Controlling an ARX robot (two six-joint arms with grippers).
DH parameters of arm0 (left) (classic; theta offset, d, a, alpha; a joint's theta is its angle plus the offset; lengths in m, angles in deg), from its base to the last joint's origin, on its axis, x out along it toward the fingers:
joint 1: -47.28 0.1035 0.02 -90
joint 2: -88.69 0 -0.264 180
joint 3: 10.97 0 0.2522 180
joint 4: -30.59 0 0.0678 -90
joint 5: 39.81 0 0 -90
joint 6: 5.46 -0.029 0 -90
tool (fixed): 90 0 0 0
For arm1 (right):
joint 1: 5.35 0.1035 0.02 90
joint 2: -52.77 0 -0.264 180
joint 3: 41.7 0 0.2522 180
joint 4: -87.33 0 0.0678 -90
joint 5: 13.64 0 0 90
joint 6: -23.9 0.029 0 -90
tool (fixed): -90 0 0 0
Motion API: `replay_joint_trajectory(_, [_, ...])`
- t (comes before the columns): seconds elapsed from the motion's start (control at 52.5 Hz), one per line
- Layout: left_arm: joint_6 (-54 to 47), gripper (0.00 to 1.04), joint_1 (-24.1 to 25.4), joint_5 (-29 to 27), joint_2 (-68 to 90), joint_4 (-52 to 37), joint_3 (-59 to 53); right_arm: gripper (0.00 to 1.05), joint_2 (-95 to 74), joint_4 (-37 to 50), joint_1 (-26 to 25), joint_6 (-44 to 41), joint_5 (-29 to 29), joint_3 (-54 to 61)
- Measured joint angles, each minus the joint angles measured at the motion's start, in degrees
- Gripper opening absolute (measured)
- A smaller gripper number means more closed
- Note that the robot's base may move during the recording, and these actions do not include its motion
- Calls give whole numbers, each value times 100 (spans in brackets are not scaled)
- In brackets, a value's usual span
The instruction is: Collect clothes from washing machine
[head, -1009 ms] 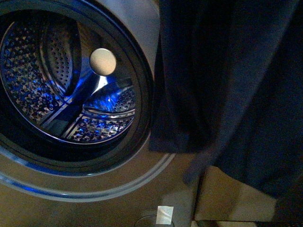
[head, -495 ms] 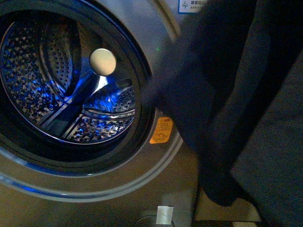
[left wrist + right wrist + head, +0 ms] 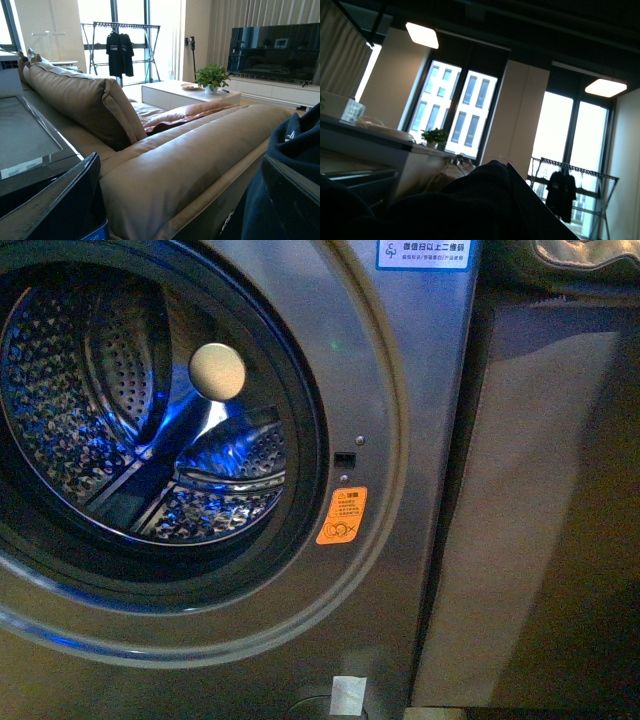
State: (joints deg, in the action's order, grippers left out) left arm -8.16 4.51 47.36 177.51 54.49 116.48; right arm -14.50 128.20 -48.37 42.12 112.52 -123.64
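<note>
Close against the right jaws, the clothes [image 3: 470, 205] lie bunched.

Washer up close, living room behind the arms.
Front view: washer [image 3: 400, 360] fills left and centre, with the drum [image 3: 130, 420] at 9 o'clock and a disc [image 3: 217, 370] on its back wall. Slot [image 3: 344, 457] sits at 3 o'clock of the drum rim, sticker [image 3: 341, 515] just at its 6. Label [image 3: 425, 252] at 1 o'clock, tape [image 3: 347, 693] at 6, panel [image 3: 540, 500] beside the washer at 3. Left wrist: clothes [image 3: 295, 160] before the sofa [image 3: 190, 150]; table [image 3: 170, 92] behind the sofa, plant [image 3: 212, 77] at its far end, TV [image 3: 275, 47] beyond, rack [image 3: 125, 45] by the window. Right wrist: clothes nearest, rack behind.
</note>
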Motion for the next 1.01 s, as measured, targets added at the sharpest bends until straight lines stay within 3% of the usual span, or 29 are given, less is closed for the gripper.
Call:
replay_joint_trajectory(0.095, [0, 98, 0, 0, 0, 0, 0, 3, -577, -608, -999, 127, 295, -487])
replay_joint_trajectory(0.152, [0, 98, 0, 0, 0, 0, 0, 3, -828, -1113, -1285, 20, 369, -660])
replay_joint_trajectory(0.228, [0, 98, 0, 0, 0, 0, 0, 3, -1390, -2470, -1696, -400, 595, -994])
replay_joint_trajectory(0.533, [2, 98, 0, 0, 0, 0, 0, 5, -2756, -5864, -2295, -1729, 1064, -1043])
replay_joint_trajectory(0.685, [0, 98, 0, -2, 0, 0, 0, 40, -2791, -7040, -2304, -1875, 1609, -800])
replay_joint_trajectory(0.8, [2, 98, 0, 0, 0, 0, 0, 66, -2747, -7705, -2243, -2118, 1685, -407])
replay_joint_trajectory(1.009, [0, 98, 0, 0, 0, 0, 0, 99, -2243, -7691, -2052, -2498, 1954, 479])
